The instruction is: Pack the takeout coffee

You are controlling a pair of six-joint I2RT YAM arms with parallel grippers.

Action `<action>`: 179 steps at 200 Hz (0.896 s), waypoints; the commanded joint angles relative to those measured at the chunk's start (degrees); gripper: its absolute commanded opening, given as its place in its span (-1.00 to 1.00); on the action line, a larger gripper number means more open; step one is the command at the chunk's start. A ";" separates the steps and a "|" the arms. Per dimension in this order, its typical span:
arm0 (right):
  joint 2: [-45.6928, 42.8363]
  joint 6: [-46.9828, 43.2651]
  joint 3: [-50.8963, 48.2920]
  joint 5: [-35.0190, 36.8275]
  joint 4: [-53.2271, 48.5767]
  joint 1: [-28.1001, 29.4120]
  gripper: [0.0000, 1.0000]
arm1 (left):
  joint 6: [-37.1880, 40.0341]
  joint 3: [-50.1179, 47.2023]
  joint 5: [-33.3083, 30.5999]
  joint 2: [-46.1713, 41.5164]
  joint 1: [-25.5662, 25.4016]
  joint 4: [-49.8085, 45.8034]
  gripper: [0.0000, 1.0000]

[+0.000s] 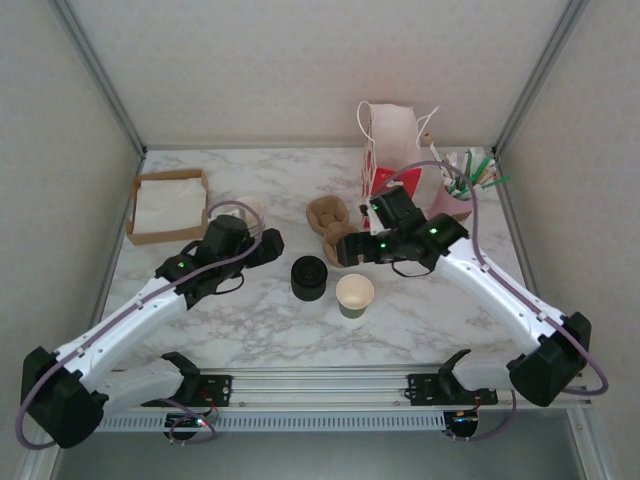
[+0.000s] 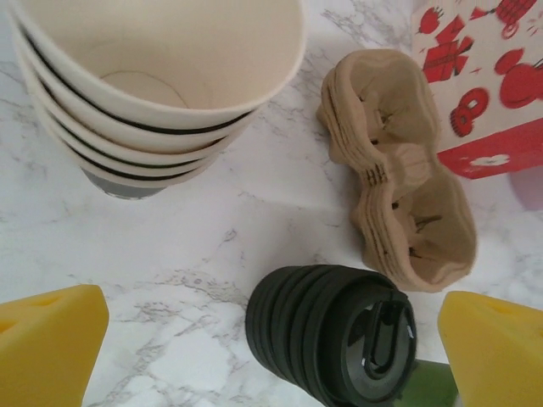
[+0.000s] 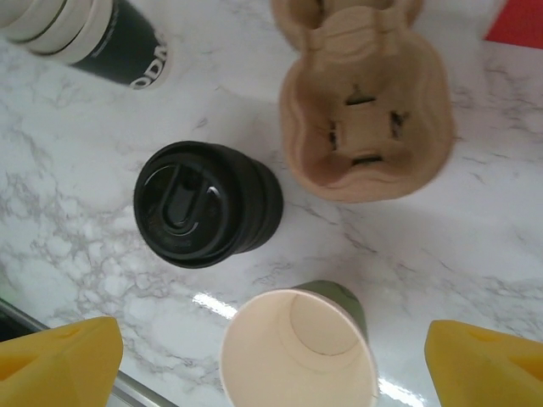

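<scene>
Empty, released left claw [image 2: 271, 348] faces lid stack [image 2: 331, 339]; right claw [image 3: 271, 365], also released, faces lidless cup [image 3: 301, 352]. Stack sits near cup, likely for capping.

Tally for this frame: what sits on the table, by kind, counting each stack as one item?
Single lidless paper cup: 1
Stack of paper cups: 1
Stack of black lids: 1
Stack of pulp cup carriers: 1
Red-and-white paper bag: 1
Box of napkins: 1
Pink holder of stirrers: 1
Total: 7
</scene>
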 commanded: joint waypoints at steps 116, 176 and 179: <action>20.33 1.48 13.56 9.66 -0.03 12.31 0.98 | -12.78 -28.88 30.89 -15.79 12.25 16.97 0.95; 27.90 2.22 19.39 12.94 -4.01 14.12 0.98 | -14.00 -30.91 33.52 -15.60 13.47 20.63 0.90; 28.30 2.29 19.76 12.79 -4.20 14.16 0.98 | -13.98 -30.90 33.74 -15.26 13.58 20.73 0.88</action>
